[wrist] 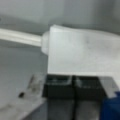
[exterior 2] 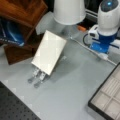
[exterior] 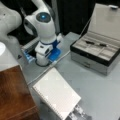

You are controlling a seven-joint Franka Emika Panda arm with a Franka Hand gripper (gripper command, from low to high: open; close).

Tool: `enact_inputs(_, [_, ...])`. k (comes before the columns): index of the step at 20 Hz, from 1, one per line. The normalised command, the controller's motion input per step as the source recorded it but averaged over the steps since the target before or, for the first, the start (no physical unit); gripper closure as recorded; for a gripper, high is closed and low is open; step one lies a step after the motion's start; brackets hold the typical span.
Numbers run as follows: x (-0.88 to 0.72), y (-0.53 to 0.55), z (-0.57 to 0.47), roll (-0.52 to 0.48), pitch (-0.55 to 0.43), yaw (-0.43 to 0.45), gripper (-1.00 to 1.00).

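Note:
A white flat slab [exterior: 56, 91], ridged along one long edge like a spiral pad, hangs tilted over the grey table [exterior: 100, 90] and throws a shadow on it. In both front views two metal fingers [exterior 2: 41, 76] stick out at its low end. In the wrist view the gripper [wrist: 74, 86] is shut, black pads [wrist: 58, 86] pressed side by side. A white block [wrist: 82, 55] lies just beyond the pads, and nothing shows between them. A white cable [wrist: 20, 36] runs from the block.
A brown wooden shelf [exterior: 13, 92] [exterior 2: 23, 11] stands close beside the slab. An open grey compartment box [exterior: 96, 51] [exterior 2: 107, 97] sits on the table. The arm's white and blue gripper end is at the back, with the cable [exterior: 47, 68] lying in front of it.

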Motion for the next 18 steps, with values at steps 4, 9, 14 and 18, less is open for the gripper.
enact_inputs(4, [-0.14,-0.14,0.18,-0.051,-0.066,0.051,1.0])
enact_inputs(9, [-0.03,-0.11,0.16,-0.059,0.025,0.027,1.0])
enact_inputs(14, [0.1,-0.09,0.17,-0.095,0.108,0.013,-1.0])
enact_inputs(18, [0.19,-0.09,0.2,-0.111,0.164,0.017,-1.0])
